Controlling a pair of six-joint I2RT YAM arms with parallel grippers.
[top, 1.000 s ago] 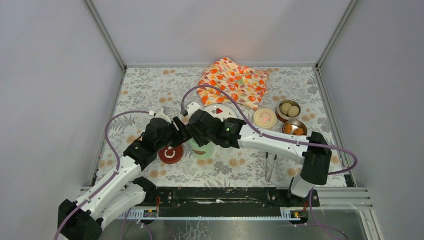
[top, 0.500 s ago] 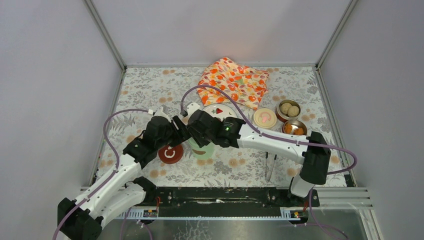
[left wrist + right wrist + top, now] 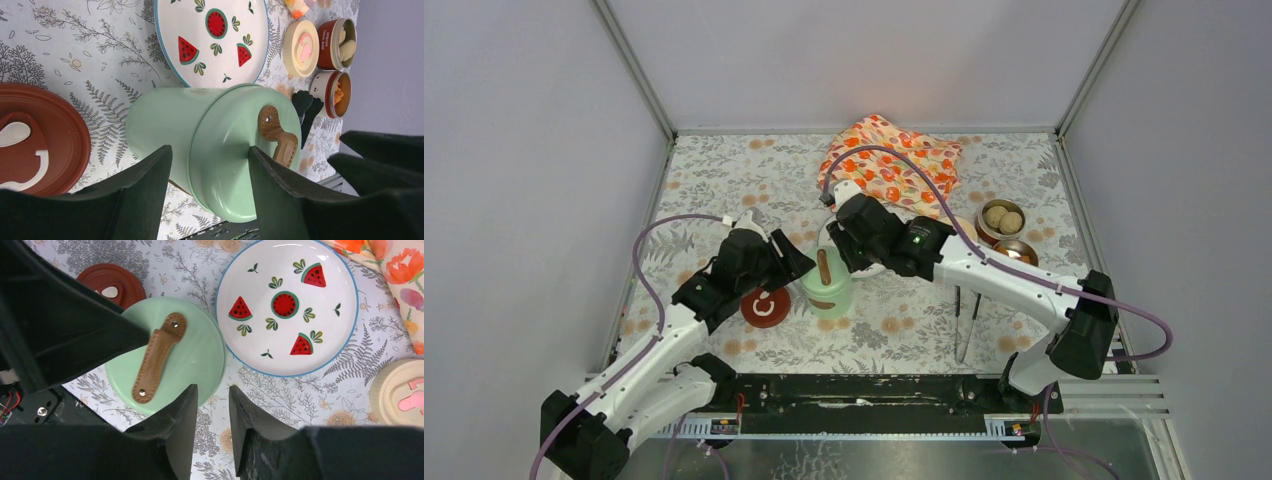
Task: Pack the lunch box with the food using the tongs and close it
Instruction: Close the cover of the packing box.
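Note:
The mint-green pot (image 3: 827, 287) of the lunch box stands with its green lid (image 3: 167, 352) on, brown strap handle up. My left gripper (image 3: 210, 148) is open right beside the pot's wall (image 3: 160, 117); I cannot tell whether it touches. My right gripper (image 3: 212, 387) hangs open with a narrow empty gap, between the lid and the plate (image 3: 330, 335). Two steel bowls hold the food: beige balls (image 3: 1001, 218) and orange chunks (image 3: 1016, 257). The tongs (image 3: 964, 325) lie on the table by the right arm.
A dark red lid (image 3: 765, 307) lies left of the pot, under my left arm. A cream lid (image 3: 301, 47) sits next to the bowls. The orange flowered cloth (image 3: 894, 150) is bunched at the back.
My right gripper has drawn back from the pot's top toward the plate, uncovering the lid and its handle, and its jaws have narrowed. The left gripper has barely moved.

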